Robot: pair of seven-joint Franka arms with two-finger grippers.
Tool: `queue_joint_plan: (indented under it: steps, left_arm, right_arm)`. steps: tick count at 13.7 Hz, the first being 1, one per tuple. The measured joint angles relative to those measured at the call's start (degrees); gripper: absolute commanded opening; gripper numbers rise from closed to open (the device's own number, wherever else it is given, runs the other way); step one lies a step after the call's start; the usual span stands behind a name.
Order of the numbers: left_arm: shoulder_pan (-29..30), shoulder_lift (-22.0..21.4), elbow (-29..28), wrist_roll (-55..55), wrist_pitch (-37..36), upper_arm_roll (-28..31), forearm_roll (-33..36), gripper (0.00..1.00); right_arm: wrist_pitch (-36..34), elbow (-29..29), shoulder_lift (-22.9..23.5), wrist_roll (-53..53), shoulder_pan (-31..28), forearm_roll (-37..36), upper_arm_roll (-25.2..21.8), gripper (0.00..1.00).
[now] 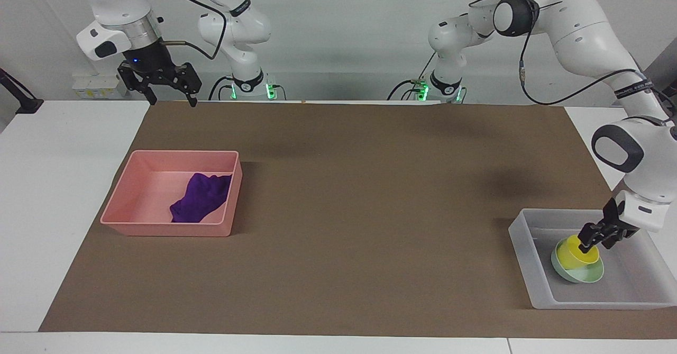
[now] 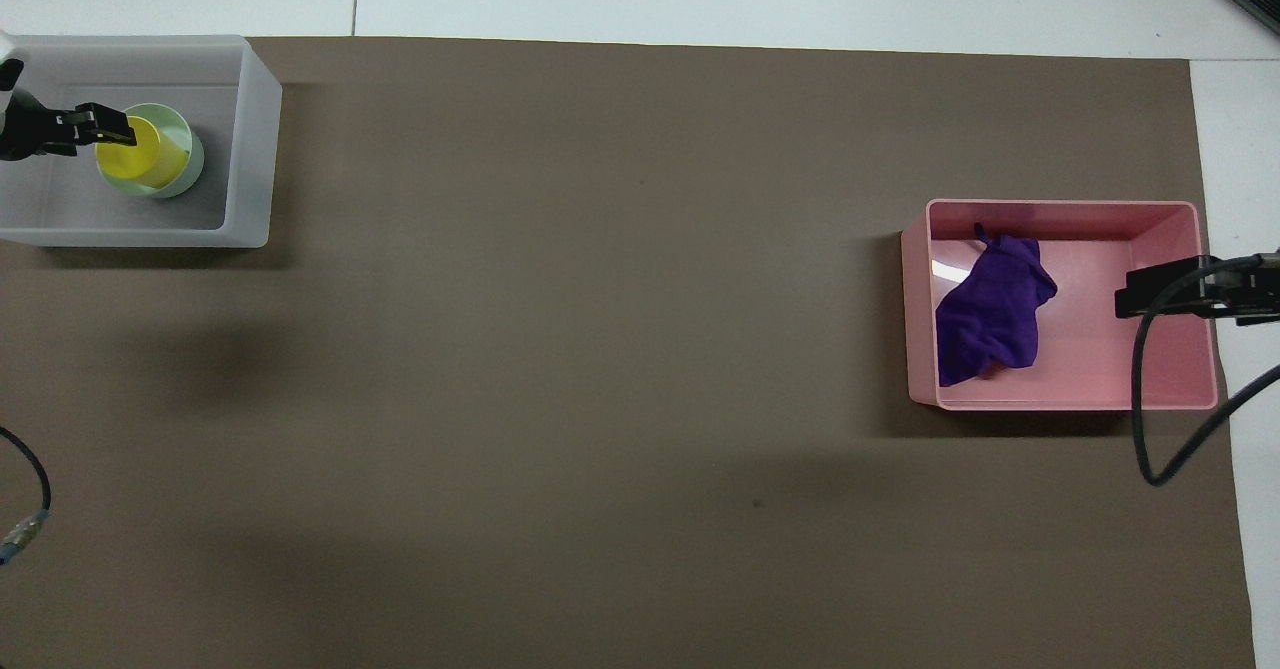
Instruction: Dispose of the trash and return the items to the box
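I read places as a clock laid on the overhead view, with twelve pointing away from the robots.

The white table (image 1: 63, 184) carries a brown mat (image 1: 370, 211) that covers most of its top. On the mat, at about three o'clock toward the right arm's end, sits the pink tray (image 1: 158, 229). The box (image 1: 521, 243) sits at about ten o'clock, at the left arm's end, well apart from the tray.

The rag (image 1: 201, 198) lies crumpled on the pink tray's floor, against the wall at the tray's nine o'clock. The bowl (image 1: 587, 275) rests on the floor of the box, and the cup (image 1: 574, 256) stands upright inside the bowl, mouth up.

The left gripper (image 1: 596, 243) is low over the box, at the cup's nine o'clock rim. Its jaws are spread, one finger on each side of the cup's wall. From this distance I cannot tell whether either fingertip touches the rim, but I see no pinch on it.

The right arm waits. The right gripper (image 1: 172, 100) hangs high above the pink tray, jaws spread and holding nothing. From overhead it overlaps the pink tray's three o'clock wall, but the facing view shows it well above the tray.
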Motion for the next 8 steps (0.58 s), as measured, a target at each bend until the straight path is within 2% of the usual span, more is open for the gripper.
queue_joint_plan:
  steps: [2,5,8]
  left_arm:
    - [-1.6,-4.1,-1.7,3.8,-0.3,-0.2,0.0,1.00]
    - [-5.3,-13.0,-9.4,4.7,-1.2,-0.3,0.0,1.00]
    - [-8.7,-22.4,-16.1,4.7,-6.9,-0.4,0.0,1.00]
  right_arm:
    - [0.0,0.0,0.0,0.0,0.0,0.0,0.0,1.00]
    - [0.0,0.0,0.0,0.0,0.0,0.0,0.0,1.00]
    - [0.0,0.0,0.0,0.0,0.0,0.0,0.0,1.00]
